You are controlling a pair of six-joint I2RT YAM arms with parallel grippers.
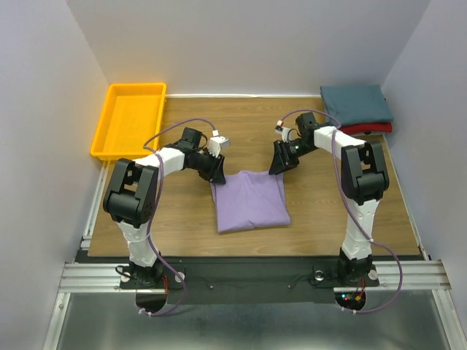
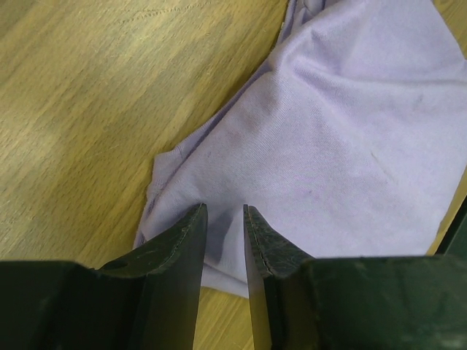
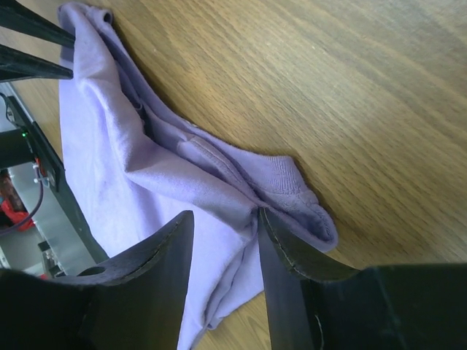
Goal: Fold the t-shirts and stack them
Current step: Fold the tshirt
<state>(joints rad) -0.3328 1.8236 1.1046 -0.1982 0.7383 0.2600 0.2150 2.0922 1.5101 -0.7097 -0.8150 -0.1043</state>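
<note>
A plain lavender-purple cloth t-shirt (image 1: 250,203) lies wrinkled, folded roughly rectangular, at the centre of the wooden table (image 1: 314,226). At its far-right corner, a dark teal folded t-shirt (image 1: 355,103) rests on a red folded t-shirt (image 1: 372,128).

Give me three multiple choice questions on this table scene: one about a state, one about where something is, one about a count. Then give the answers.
1. The yellow-orange tray is:
A. empty
B. holding a shirt
C. upside down

2. The teal t-shirt lies:
A. in the tray
B. on the red t-shirt, at the far right corner
C. at the near edge

3. How many t-shirts are in view?
A. one
B. three
C. five

Answers:
1 A, since its floor is bare in the top view.
2 B, since a red edge shows under the teal cloth.
3 B, since the lavender t-shirt in the middle joins the teal and red ones.
</note>
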